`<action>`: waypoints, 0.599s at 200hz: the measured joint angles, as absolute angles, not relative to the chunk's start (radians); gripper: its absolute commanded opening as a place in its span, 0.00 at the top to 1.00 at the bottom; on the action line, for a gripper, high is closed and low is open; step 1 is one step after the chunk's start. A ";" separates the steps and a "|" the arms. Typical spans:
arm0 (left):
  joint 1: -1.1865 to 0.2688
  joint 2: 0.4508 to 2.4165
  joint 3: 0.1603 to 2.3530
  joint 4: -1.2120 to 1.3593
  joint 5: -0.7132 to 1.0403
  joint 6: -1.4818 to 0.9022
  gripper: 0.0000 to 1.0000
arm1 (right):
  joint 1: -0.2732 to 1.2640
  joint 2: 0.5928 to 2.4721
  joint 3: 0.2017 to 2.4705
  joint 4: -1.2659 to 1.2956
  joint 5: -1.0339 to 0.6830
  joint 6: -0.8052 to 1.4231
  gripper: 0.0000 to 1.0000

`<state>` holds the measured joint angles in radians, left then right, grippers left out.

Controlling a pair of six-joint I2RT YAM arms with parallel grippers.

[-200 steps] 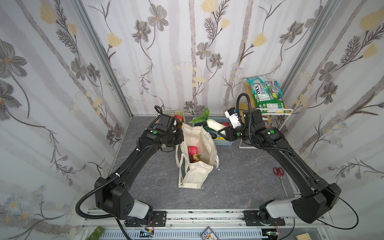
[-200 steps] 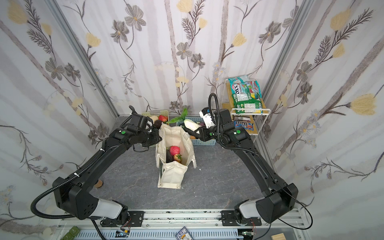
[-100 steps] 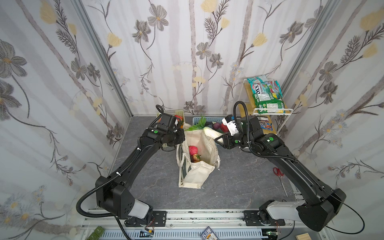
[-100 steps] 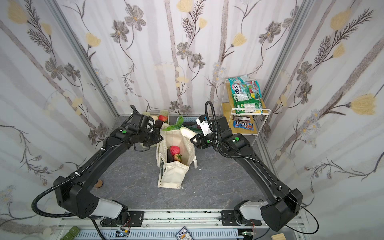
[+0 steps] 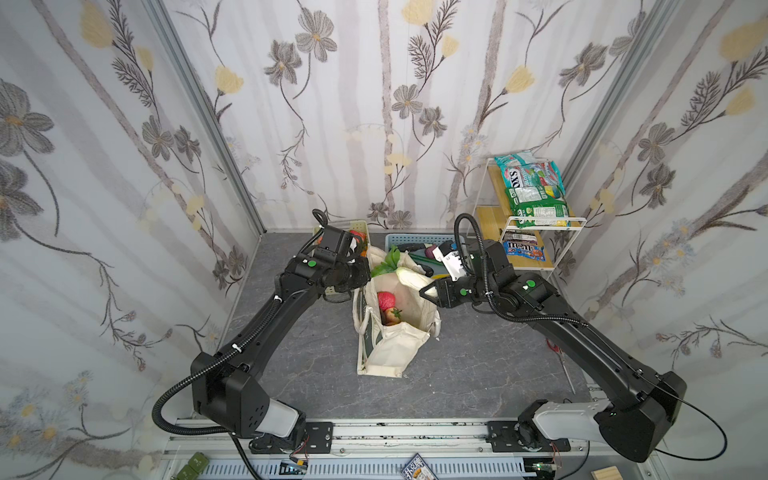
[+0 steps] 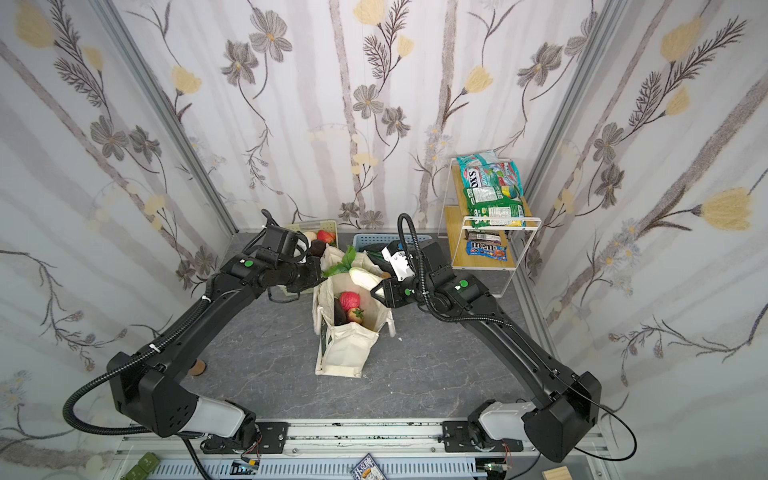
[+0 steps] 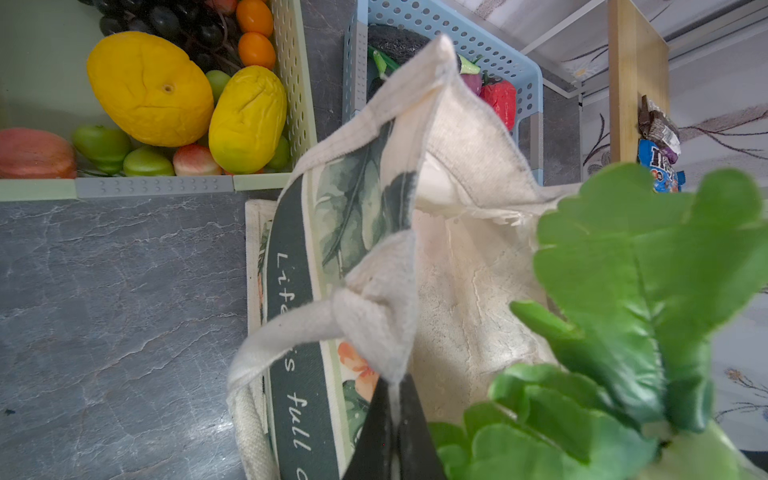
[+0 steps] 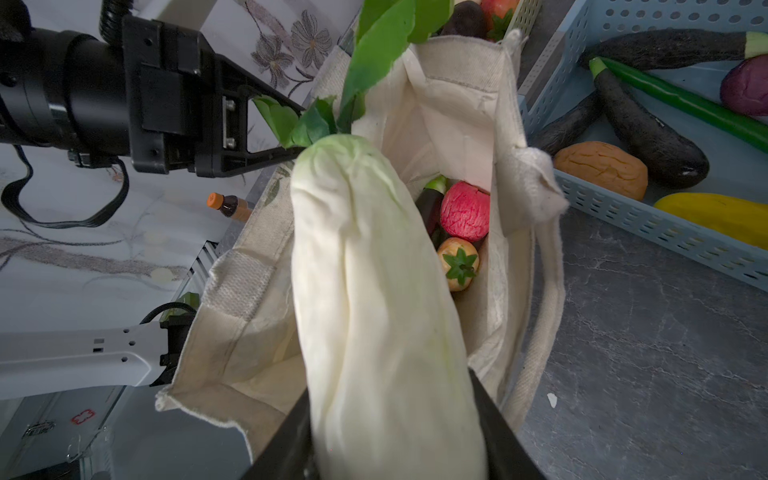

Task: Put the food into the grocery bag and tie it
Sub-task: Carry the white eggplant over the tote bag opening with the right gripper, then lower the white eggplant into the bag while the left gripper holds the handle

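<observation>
My right pincer (image 5: 428,291) carries a white leafy vegetable (image 8: 374,282) over the open grocery bag (image 5: 388,351), which stands on the worktop (image 5: 478,365). The pincer grips the root end, its jaws spread about halfway around it. The long body runs nearly level away from the pincer. Its leafy end points at the left pincer (image 7: 392,401), and in both top views it crosses the far part of the bag's mouth.

The left pincer is closed tight on the bag's rim beside a strap handle (image 7: 286,328), holding the mouth up and open. Deep in the bag, the right wrist view shows a red fruit (image 8: 463,212) and an orange fruit (image 8: 457,262) already inside.

I judge that the drop turns on that axis. The leaves reach the rim by the left pincer, so I would tip the leafy end down into the mouth before letting go.
</observation>
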<state>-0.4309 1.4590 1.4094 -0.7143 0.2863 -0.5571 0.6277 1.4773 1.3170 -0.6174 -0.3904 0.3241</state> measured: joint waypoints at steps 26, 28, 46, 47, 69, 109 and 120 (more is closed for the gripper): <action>-0.432 1.457 1.409 -0.714 0.289 -0.557 1.00 | 0.647 1.489 1.317 -0.618 -0.391 0.331 0.55; -0.432 1.457 1.409 -0.714 0.289 -0.557 1.00 | 0.649 1.491 1.317 -0.618 -0.391 0.331 0.55; -0.433 1.454 1.408 -0.713 0.289 -0.558 1.00 | 0.660 1.499 1.316 -0.618 -0.392 0.331 0.55; -0.433 1.454 1.407 -0.713 0.289 -0.558 1.00 | 0.660 1.499 1.316 -0.618 -0.391 0.331 0.55; -0.433 1.450 1.402 -0.709 0.289 -0.558 1.00 | 0.669 1.510 1.316 -0.618 -0.395 0.331 0.55; -0.438 1.439 1.393 -0.707 0.289 -0.559 1.00 | 0.685 1.535 1.316 -0.618 -0.396 0.331 0.55; -0.439 1.436 1.390 -0.707 0.289 -0.560 1.00 | 0.687 1.543 1.316 -0.617 -0.397 0.331 0.55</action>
<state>-0.4389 1.4361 1.3899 -0.7074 0.2890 -0.5602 0.6872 1.5429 1.3163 -0.6174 -0.3965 0.3309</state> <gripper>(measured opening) 0.051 0.449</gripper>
